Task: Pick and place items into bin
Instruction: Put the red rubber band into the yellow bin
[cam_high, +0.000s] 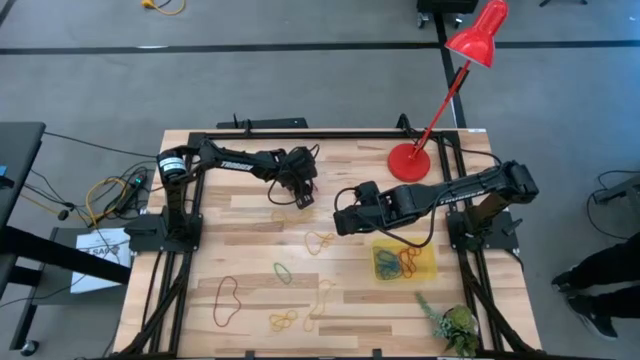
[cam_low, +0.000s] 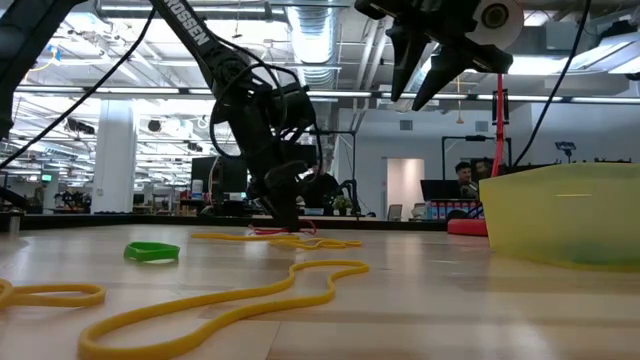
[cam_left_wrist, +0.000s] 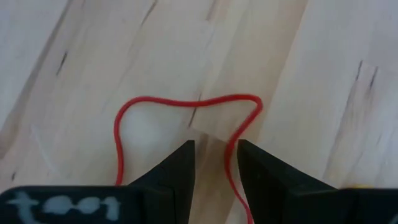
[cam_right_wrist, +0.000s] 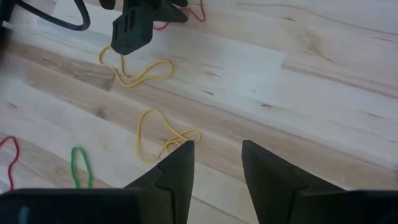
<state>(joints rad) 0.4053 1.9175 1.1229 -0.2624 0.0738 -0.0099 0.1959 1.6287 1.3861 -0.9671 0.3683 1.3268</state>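
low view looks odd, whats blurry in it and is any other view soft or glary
Low view: the nearest yellow band and the bin wall are blurred, and ceiling lights glare behind the arms. Left wrist view: the red band is soft, with a pale glare patch inside its loop. High view: evenly lit, no strong shadows.

Yellow bin (cam_high: 428, 262); red, yellow, green, perhaps orange bands (cam_high: 283, 272).

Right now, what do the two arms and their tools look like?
Both arms are dark, nearly black, built of jointed tubular links with white lettering along the forearm. Loose black cables loop beside the left tool and the right tool. Each tool ends in two flat, wedge-shaped black fingers. The left arm's elbow joint carries a white-and-black round cap.
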